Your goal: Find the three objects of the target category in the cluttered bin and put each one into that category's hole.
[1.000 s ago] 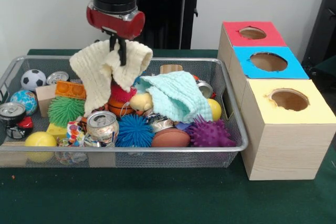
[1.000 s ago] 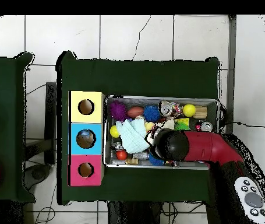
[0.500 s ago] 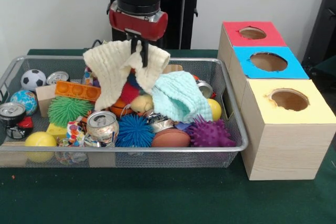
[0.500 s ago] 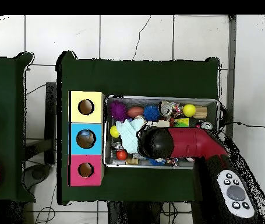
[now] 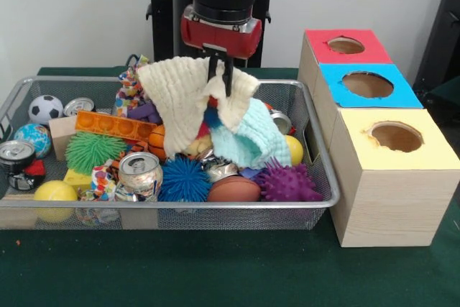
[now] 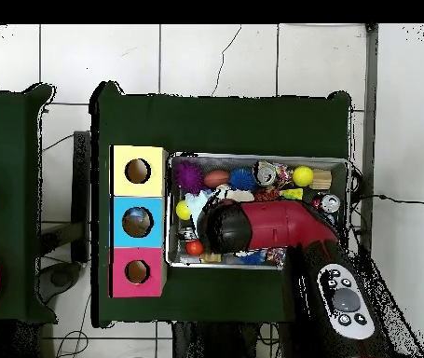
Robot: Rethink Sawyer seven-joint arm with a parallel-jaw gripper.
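Note:
The cluttered bin (image 5: 172,205) is a silver wire mesh basket full of balls, cans, spiky toys and cloths; it also shows in the overhead view (image 6: 258,158). My gripper (image 5: 220,75) is shut on a cream knitted cloth (image 5: 180,95) and holds it hanging above the bin's middle. A mint green cloth (image 5: 251,138) lies under it in the bin. Three wooden boxes stand right of the bin: the red-topped box (image 5: 346,45), the blue-topped box (image 5: 368,84) and the yellow-topped box (image 5: 395,136), each with a round hole. In the overhead view my arm (image 6: 271,227) covers the cloth.
In the bin lie a soda can (image 5: 139,170), a blue spiky ball (image 5: 184,179), a purple spiky ball (image 5: 289,181), a green spiky ball (image 5: 90,150), a yellow ball (image 5: 54,193), a soccer ball (image 5: 45,108) and an orange block (image 5: 115,125). The table (image 5: 230,271) is dark green.
My gripper has carried the cream cloth to the right across the bin, toward the boxes, and it now hangs over the mint cloth.

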